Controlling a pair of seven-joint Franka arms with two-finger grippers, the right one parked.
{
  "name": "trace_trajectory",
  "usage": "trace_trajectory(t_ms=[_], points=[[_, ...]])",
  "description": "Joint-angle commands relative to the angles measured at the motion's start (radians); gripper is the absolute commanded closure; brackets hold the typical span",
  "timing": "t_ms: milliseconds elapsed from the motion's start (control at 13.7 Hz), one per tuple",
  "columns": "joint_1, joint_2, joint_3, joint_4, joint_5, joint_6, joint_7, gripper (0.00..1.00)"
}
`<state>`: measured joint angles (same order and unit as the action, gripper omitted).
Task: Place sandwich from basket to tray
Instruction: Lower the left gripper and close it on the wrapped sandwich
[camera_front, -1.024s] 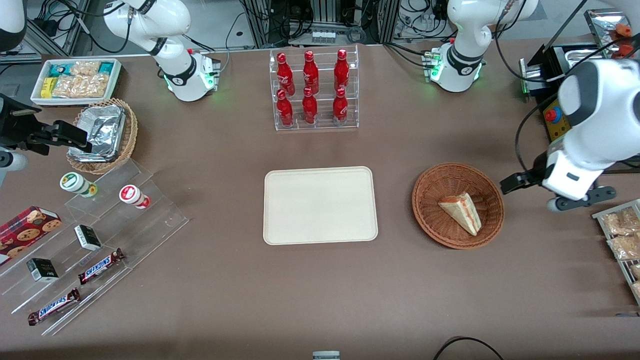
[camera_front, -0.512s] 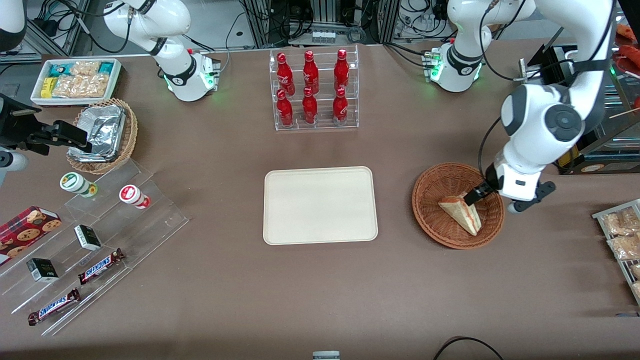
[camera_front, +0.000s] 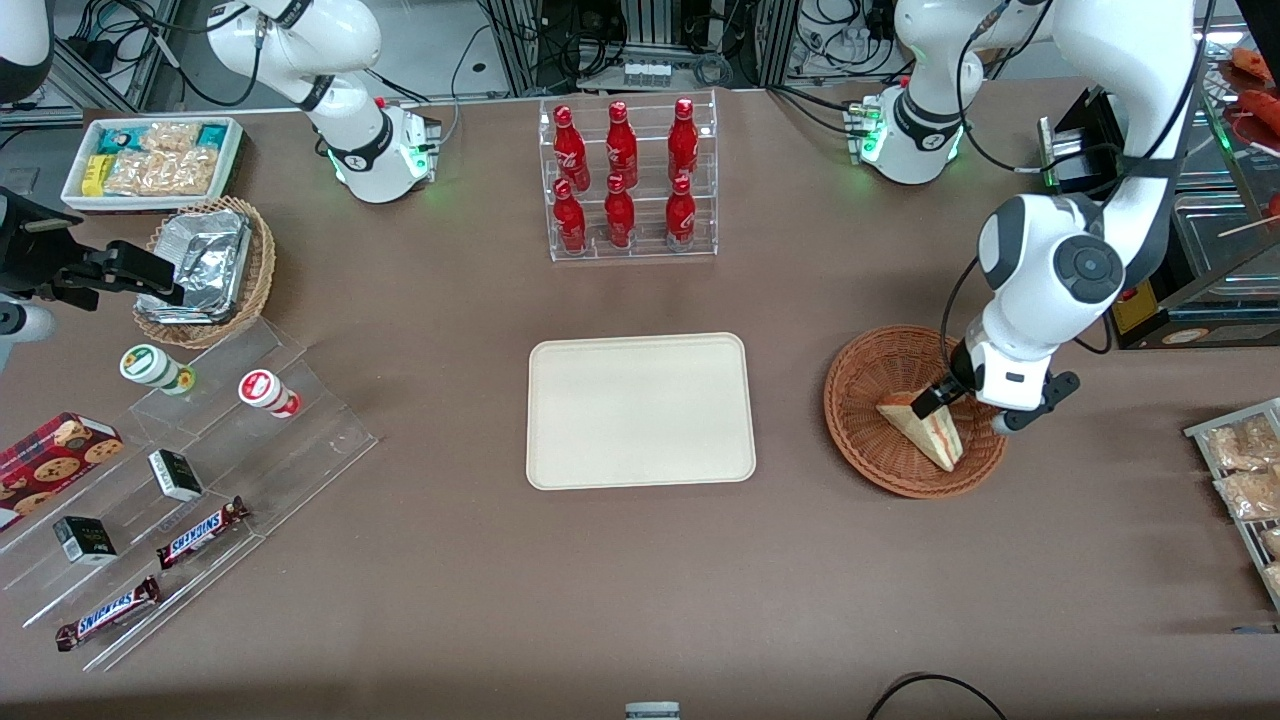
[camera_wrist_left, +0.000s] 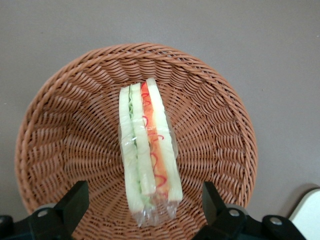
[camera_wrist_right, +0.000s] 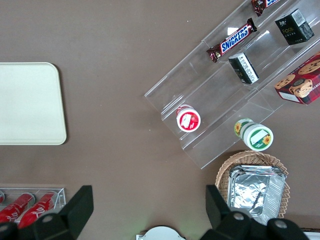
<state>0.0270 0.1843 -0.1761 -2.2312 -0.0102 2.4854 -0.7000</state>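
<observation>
Lowered over the basket (camera_front: 915, 410), hand (camera_wrist_left: 142, 207) gapes empty still above the sandwich (camera_wrist_left: 147, 152).

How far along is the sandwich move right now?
Early. The pincer is over the basket, fingers open still well above the sandwich, not yet closed on it. The sandwich lies in the basket. Left: grip it, lift it, carry it to the tray, which holds nothing, and set it down.
</observation>
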Motion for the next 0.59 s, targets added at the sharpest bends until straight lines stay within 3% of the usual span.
trace_trajectory(t_ms=[0,366,439,512], points=[[-0.001,0.032,-0.002,0.002,0.006,0.035,-0.021,0.0],[-0.001,0.09,-0.002,0.002,0.012,0.081,-0.018,0.05],[-0.001,0.095,-0.002,0.002,0.012,0.082,-0.018,0.28],[-0.001,0.096,-0.002,0.004,0.012,0.082,-0.016,0.65]])
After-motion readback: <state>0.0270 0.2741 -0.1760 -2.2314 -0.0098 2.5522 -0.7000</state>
